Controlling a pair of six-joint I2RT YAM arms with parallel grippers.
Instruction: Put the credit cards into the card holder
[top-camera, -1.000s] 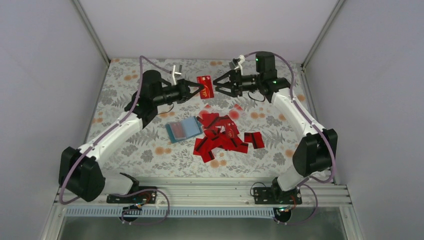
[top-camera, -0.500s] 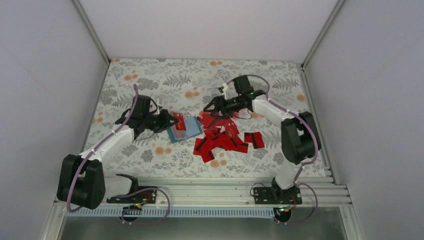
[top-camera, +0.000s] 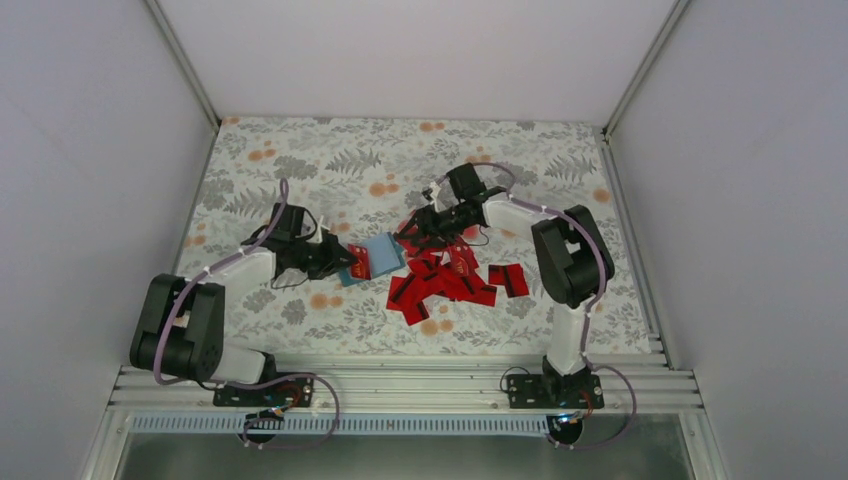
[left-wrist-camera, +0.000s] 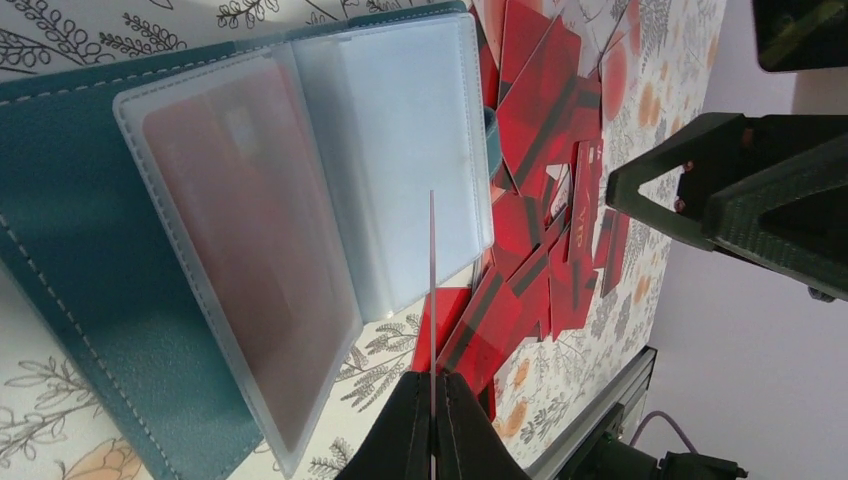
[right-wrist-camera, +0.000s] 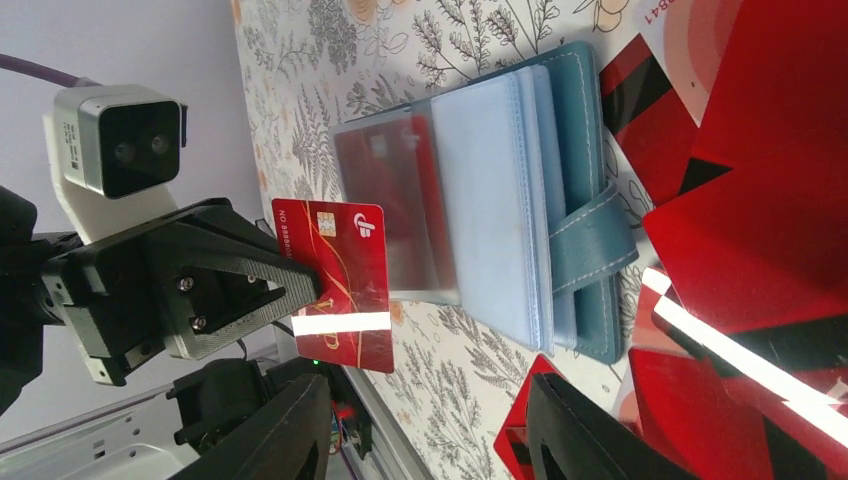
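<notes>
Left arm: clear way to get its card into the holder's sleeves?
Likely yes: the left fingers pinch a card beside the open card holder; the right fingers stand off its far side.

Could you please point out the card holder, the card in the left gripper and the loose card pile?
card holder (right-wrist-camera: 595, 245): right wrist view, on its teal strap.
held card (right-wrist-camera: 340, 265): right wrist view, on its red face.
card pile (top-camera: 445, 280): top view, on the heap's middle.

A: Any txt legible?
B: Yes. Raised card (right-wrist-camera: 340, 290), right wrist view: "NO 888…" along one edge, rest too small. White emblem beside it, can't read.
A: Others?
B: Loose red card (left-wrist-camera: 583, 215), left wrist view: "VIP". Corner card (right-wrist-camera: 690, 35), white strip: chars ending "…41", cut off.
</notes>
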